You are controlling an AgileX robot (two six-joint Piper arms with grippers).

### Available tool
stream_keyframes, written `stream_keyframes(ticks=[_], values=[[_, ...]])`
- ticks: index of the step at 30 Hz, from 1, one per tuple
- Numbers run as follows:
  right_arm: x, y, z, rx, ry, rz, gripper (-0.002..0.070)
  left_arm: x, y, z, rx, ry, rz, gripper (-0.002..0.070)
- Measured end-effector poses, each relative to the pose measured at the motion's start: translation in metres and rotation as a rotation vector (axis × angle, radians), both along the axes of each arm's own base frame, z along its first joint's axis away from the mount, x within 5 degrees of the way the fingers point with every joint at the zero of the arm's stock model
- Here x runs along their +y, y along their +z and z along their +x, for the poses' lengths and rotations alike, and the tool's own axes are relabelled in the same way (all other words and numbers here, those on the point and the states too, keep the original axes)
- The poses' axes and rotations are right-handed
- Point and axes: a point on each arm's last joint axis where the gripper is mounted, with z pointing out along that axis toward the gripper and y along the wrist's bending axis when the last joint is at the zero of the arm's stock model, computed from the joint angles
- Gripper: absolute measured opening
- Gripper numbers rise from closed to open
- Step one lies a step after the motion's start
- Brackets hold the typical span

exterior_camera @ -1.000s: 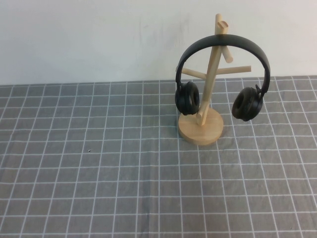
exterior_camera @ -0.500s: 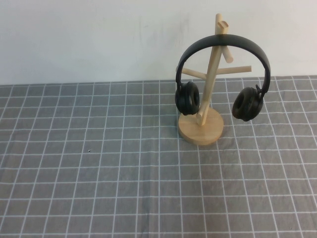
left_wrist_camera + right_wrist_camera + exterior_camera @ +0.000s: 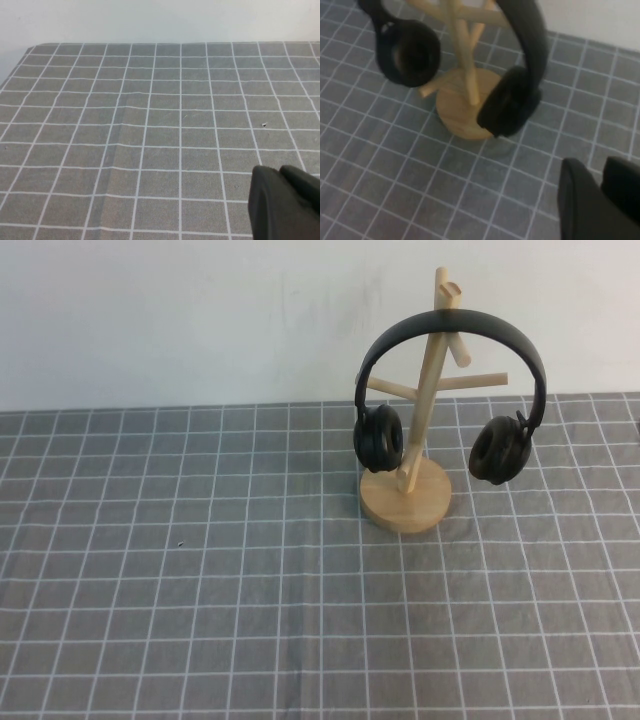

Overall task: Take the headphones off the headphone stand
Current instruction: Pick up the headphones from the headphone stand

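Headphones (image 3: 449,390) hung on stand (image 3: 412,460) near worktop (image 3: 200,590) far edge; right hand (image 3: 600,200) close by, left hand (image 3: 282,202) apart, grips unclear

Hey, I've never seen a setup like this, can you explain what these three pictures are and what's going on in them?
These come from a two-armed table robot. One camera looks down from above; the other two ride on the arms' wrists. From above you see black headphones hanging on a wooden headphone stand, on a grey checked tablecloth. Neither arm shows there. The dark shape in the left wrist picture is the left gripper, over bare cloth away from the stand. The right gripper is near the stand, facing the headphones. Neither gripper holds anything.
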Motion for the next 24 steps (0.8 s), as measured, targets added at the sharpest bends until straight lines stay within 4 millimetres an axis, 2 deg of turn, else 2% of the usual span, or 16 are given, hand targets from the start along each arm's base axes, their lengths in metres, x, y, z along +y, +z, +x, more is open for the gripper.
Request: stream_keyframes(ticks=[3, 6, 7, 10, 14, 22, 24], values=[[0.013, 0.008, 0.003, -0.127, 0.015, -0.021, 0.0306, 0.000, 0.000, 0.000, 0.000, 0.000, 0.000, -0.0004], [0.024, 0.018, 0.006, -0.272, 0.018, -0.051, 0.0424, 0.000, 0.000, 0.000, 0.000, 0.000, 0.000, -0.0005], [0.029, 0.019, 0.006, -0.316, 0.042, -0.085, 0.0443, 0.000, 0.000, 0.000, 0.000, 0.000, 0.000, -0.0004], [0.045, 0.018, 0.008, -0.402, 0.130, -0.199, 0.0453, 0.000, 0.000, 0.000, 0.000, 0.000, 0.000, -0.0004], [0.064, 0.004, 0.018, -0.424, 0.199, -0.276, 0.0452, 0.000, 0.000, 0.000, 0.000, 0.000, 0.000, -0.0004], [0.066, -0.016, 0.060, -0.518, -0.017, -0.298, 0.0451, 0.000, 0.000, 0.000, 0.000, 0.000, 0.000, -0.0004], [0.066, -0.023, 0.068, -0.524, -0.054, -0.306, 0.0432, 0.000, 0.000, 0.000, 0.000, 0.000, 0.000, -0.0004]])
